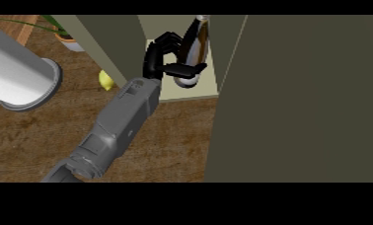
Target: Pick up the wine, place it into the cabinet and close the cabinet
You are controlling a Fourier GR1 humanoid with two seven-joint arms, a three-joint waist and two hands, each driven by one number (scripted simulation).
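The hand (164,54) is curling its fingers and thumb around the wine bottle (193,51), gripping it at the lower body, with the bottle's base just below the thumb and its neck pointing up and away past the fingertips. Which arm this is cannot be told with confidence; it is entering from the lower left, so I am taking it as the left. The bottle is sitting inside the cabinet (189,93), over its pale shelf floor. To finish well, the hand should be lowering the base flat onto the shelf before letting go, then backing out without brushing the open door (291,95) standing to its right. The bottle is looking glossy, dark and slender; the cabinet matte olive; the floor (167,145) rough brown woodgrain. A yellow lemon-like thing (106,81) is lying left of the wrist, beside a smooth grey cylinder (25,78)
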